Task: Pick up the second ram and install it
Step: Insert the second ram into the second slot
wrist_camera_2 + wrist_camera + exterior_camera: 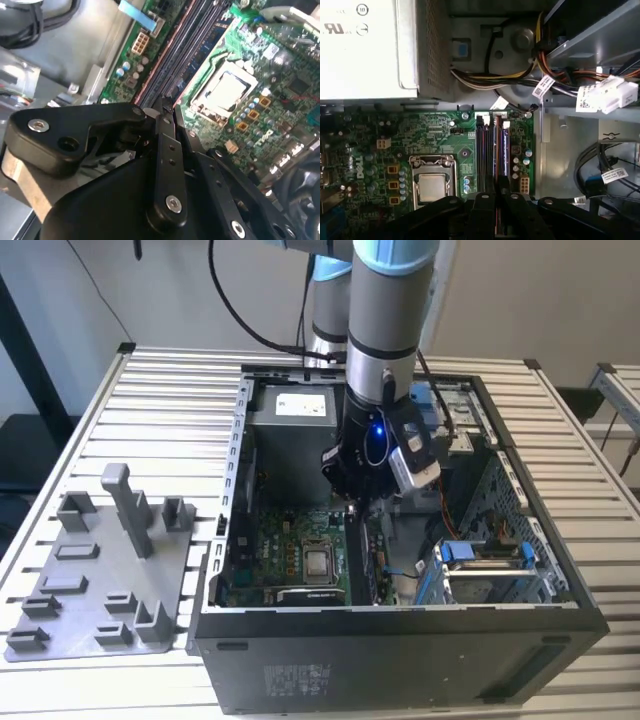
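The gripper (496, 192) hung low inside the open case (400, 635), its fingers (165, 117) drawn together over the memory slots (492, 152). The ram (503, 147) appeared, though dimly, seated upright in a slot just beyond them, beside the processor socket (432, 182); release remained.

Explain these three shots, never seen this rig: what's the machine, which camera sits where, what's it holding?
It is one robot arm reaching down into an open computer case on a slatted table. The exterior view is taken from off the arm; both wrist views ride on the arm and look past its black pincer at the green motherboard. There you see the square processor socket and the long memory slots. The pincer sits right over those slots with its tips drawn close together; a thin dark stick, probably the second ram, seems to run from them along a slot. A grey holder tray lies at the exterior view's left.
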You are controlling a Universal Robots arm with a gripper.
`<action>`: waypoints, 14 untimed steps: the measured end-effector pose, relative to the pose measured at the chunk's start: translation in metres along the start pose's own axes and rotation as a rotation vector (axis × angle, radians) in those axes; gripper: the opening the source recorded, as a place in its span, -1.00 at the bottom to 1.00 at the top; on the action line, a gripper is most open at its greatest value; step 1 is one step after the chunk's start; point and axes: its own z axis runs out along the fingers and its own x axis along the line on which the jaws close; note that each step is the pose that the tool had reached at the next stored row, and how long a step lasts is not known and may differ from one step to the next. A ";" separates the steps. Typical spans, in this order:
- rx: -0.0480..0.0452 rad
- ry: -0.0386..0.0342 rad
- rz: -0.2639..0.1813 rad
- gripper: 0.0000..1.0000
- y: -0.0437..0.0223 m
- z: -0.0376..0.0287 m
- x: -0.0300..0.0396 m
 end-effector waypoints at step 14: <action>-0.0089 0.0004 0.001 -0.73 -0.0107 0.0230 0.0029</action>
